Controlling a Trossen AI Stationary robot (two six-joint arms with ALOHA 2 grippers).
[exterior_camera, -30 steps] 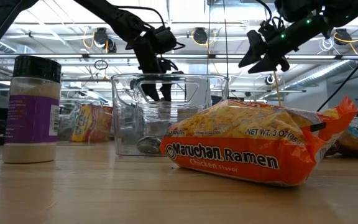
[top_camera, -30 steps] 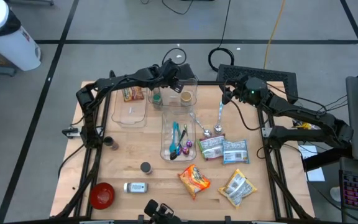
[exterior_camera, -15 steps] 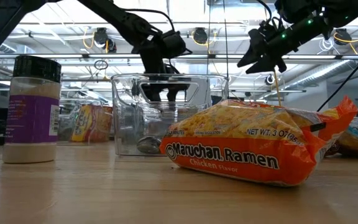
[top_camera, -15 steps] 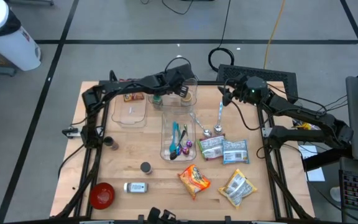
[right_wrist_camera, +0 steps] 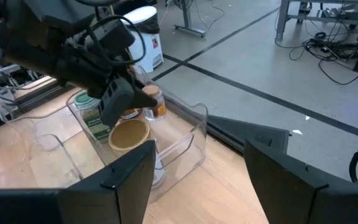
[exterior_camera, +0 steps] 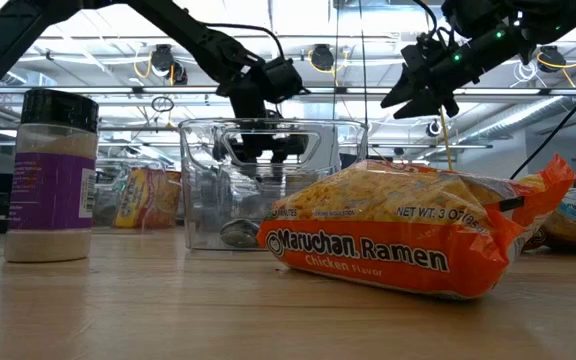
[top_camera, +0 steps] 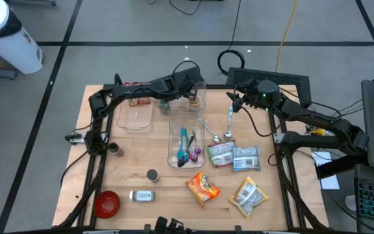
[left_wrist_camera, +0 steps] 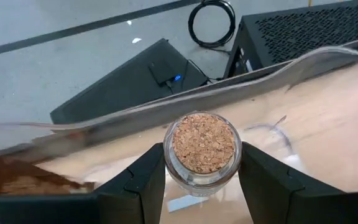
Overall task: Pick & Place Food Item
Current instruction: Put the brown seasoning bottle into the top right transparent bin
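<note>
A small glass jar with a cork lid (left_wrist_camera: 204,142) sits between the fingers of my left gripper (left_wrist_camera: 202,177), which is shut on it. The gripper (top_camera: 189,96) reaches slanting down into the clear bin (top_camera: 204,86) at the table's far middle. A green-labelled jar (right_wrist_camera: 95,121) and an orange one (right_wrist_camera: 155,106) stand in the same bin. My right gripper (right_wrist_camera: 210,180) is open and holds nothing. It hovers over the table's far right part (top_camera: 236,103). An orange ramen pack (top_camera: 203,187) lies flat near the front. My left gripper pinches the jar's glass sides just under the cork lid (left_wrist_camera: 168,169) between its two fingers (left_wrist_camera: 143,186). The fingers come slanting down from the table's left. The jar stands upright, lid up, inside the bin. I cannot tell whether its bottom rests on the bin's floor.
A second clear bin (top_camera: 137,120) at the far left holds a ramen pack. A third (top_camera: 174,140) in the middle holds utensils. Loose spoons (top_camera: 214,133), snack packets (top_camera: 245,158) (top_camera: 249,197), spice jars (top_camera: 151,174) (top_camera: 141,195) and a red bowl (top_camera: 106,203) lie around.
My left gripper has sunk lower into the far clear bin, and it has rolled about its wrist. Its fingers keep the same gap.
</note>
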